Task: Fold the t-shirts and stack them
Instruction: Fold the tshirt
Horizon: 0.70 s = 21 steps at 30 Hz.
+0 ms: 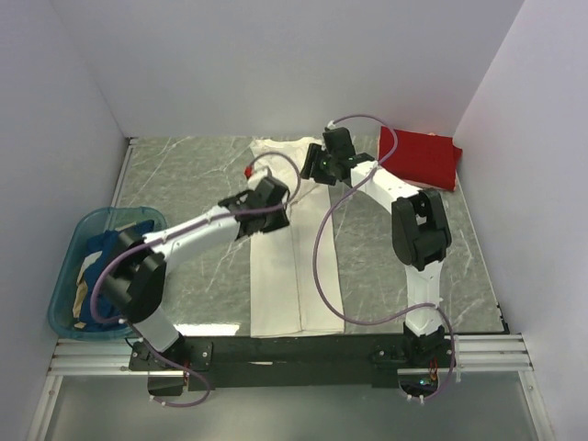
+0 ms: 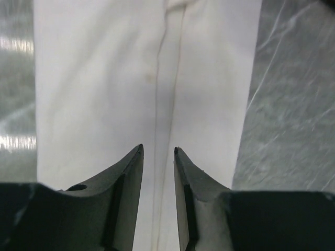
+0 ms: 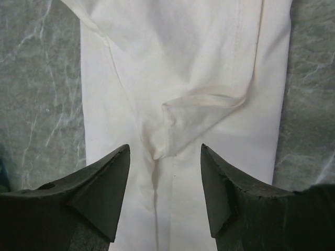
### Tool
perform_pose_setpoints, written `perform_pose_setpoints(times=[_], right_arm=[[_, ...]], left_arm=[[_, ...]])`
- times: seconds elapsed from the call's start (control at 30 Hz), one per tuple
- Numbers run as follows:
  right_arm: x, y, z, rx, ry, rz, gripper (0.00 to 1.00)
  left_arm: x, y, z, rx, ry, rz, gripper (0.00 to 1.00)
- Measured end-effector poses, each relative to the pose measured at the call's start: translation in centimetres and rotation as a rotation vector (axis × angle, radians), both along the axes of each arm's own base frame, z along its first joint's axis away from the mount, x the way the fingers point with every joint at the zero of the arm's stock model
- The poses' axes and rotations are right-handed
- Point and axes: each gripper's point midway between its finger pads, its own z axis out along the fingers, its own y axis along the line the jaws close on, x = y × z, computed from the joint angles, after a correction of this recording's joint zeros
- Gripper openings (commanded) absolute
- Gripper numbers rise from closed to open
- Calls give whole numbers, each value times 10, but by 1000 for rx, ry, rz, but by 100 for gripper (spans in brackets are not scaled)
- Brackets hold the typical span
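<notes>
A cream-white t-shirt point(image 1: 294, 276) lies folded into a long narrow strip down the middle of the table, collar end at the back. My left gripper point(image 1: 278, 195) hovers over its upper middle; in the left wrist view its jaws point(image 2: 158, 150) stand narrowly apart over the shirt's centre seam point(image 2: 104, 78), holding nothing. My right gripper point(image 1: 314, 165) is over the collar end; in the right wrist view it point(image 3: 165, 147) is wide open above a folded-in sleeve tip point(image 3: 172, 125) of the shirt point(image 3: 209, 52). A folded red t-shirt point(image 1: 420, 156) lies at the back right.
A teal plastic basket point(image 1: 64, 266) at the left edge holds dark blue point(image 1: 115, 243) and tan cloth point(image 1: 83, 294). The table is grey marble point(image 1: 184, 175), with white walls on three sides. Purple cables loop over the shirt beside both arms.
</notes>
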Motion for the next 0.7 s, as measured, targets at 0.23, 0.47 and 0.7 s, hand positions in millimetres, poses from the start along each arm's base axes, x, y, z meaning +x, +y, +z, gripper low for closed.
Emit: perform_pose_setpoints(times=[0.23, 0.47, 0.7], right_arm=[[11, 11, -33, 61, 102, -33, 64], [16, 16, -55, 96, 178, -70, 58], [16, 17, -58, 115, 191, -91, 14]], left_arm=[[-74, 0, -38, 61, 72, -34, 35], [-112, -12, -54, 73, 96, -112, 36], [-139, -36, -57, 92, 102, -212, 38]])
